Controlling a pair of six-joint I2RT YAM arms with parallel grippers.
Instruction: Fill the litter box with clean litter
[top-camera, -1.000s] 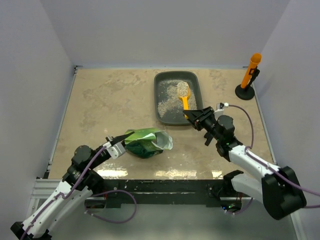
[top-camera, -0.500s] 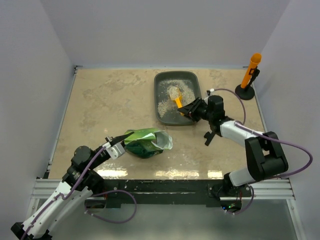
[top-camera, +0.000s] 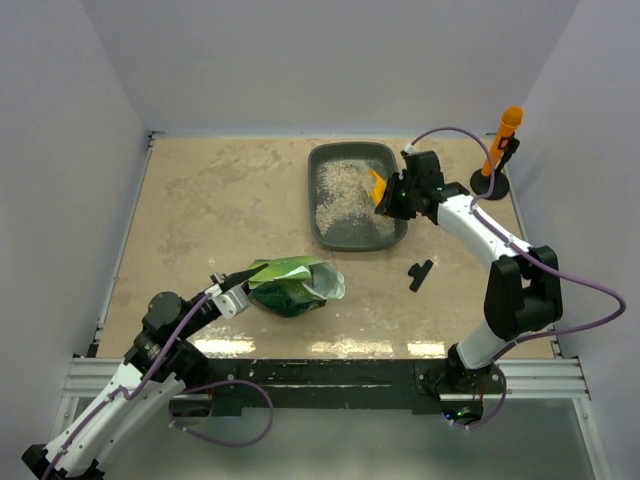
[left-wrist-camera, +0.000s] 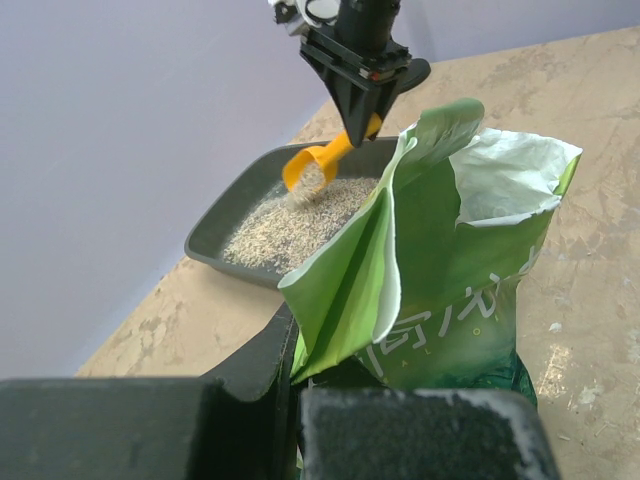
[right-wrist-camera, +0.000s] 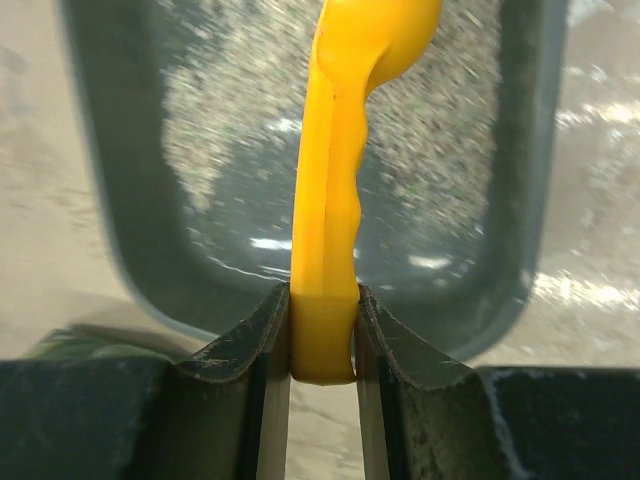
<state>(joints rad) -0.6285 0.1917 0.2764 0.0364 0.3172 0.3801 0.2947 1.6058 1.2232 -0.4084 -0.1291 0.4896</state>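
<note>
The dark grey litter box (top-camera: 340, 235) sits at the back right of the table, with pale clean litter (top-camera: 340, 185) spread over its floor; it also shows in the left wrist view (left-wrist-camera: 215, 240) and the right wrist view (right-wrist-camera: 110, 200). My right gripper (top-camera: 388, 197) is shut on the handle of a yellow scoop (right-wrist-camera: 330, 220), tipped over the box's right side (left-wrist-camera: 305, 175) with litter falling from it. My left gripper (top-camera: 243, 278) is shut on the edge of the open green bag (top-camera: 295, 284), holding it upright (left-wrist-camera: 440, 270).
An orange-handled tool (top-camera: 500, 140) stands in a black base at the back right corner. A small black piece (top-camera: 420, 273) lies on the table right of the bag. White walls close in the table on three sides.
My right gripper swung the scoop from the box's near edge up to its right side and turned it over; the litter left the scoop. The left gripper and bag have not moved.
</note>
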